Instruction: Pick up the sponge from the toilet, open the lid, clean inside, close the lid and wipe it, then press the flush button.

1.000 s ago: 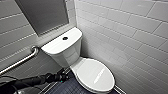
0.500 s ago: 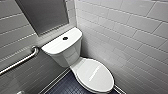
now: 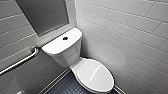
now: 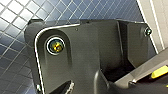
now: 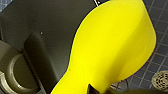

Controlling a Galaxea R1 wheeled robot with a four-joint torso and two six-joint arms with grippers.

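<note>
The white toilet stands in the corner of the tiled walls. Its oval lid lies shut over the bowl. On the flat tank cover sits the small dark flush button. In the right wrist view the bright yellow sponge looms large above the dark floor tiles. It is pinched narrow at one end, where my right gripper is shut on it. In the left wrist view dark blue floor tiles show around the robot's dark plate, and nothing shows held there.
A metal grab bar runs along the left wall beside the tank. A grey panel hangs above the tank. A round floor drain lies in the dark tiles near the sponge. White tiled wall closes in on the toilet's right.
A dark arm that crossed the lower left of the head view one second ago has left it. The toilet and lid look unchanged.
</note>
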